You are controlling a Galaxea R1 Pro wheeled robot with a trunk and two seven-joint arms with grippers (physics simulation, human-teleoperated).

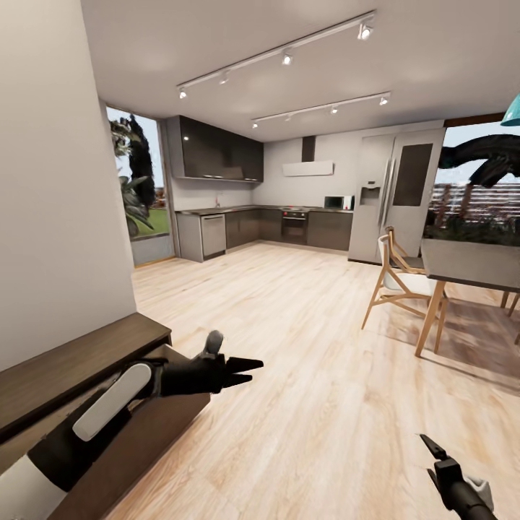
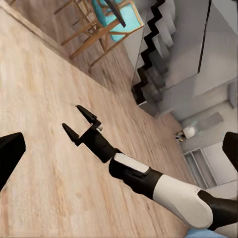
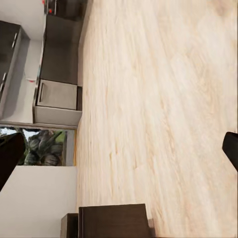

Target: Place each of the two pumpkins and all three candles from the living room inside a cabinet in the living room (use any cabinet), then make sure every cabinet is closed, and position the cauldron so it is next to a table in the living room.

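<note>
My left pincer [image 1: 249,370] hangs low at the near left, its 2 fingers spread apart with nothing between them, pointing right over the pale wood floor [image 1: 303,361]. Just behind the left forearm sits the cabinet [image 1: 79,361], a low dark-brown unit against the white wall [image 1: 50,180] at the near left; the arm covers part of its front, and I cannot tell from here whether its drawers are shut. My right pincer [image 2: 82,121] shows in the left wrist view, both dark fingers splayed wide and empty above the floor; in the head view it sits at the near right corner [image 1: 433,446], only the arm behind it cut off by the frame. The right wrist view catches the cabinet end [image 3: 114,220] against the floorboards, with a grey kitchen unit [image 3: 57,94] further off. Far across the room: a dark kitchen run [image 1: 289,225] with an oven, a tall pale fridge [image 1: 393,195], and 2 ceiling light tracks [image 1: 289,58]. At the right, a grey dining tabletop [image 1: 469,263] on light wooden legs, with a wooden chair [image 1: 397,278] tucked just beside it. A window [image 1: 137,180] with greenery lies at the far left.
</note>
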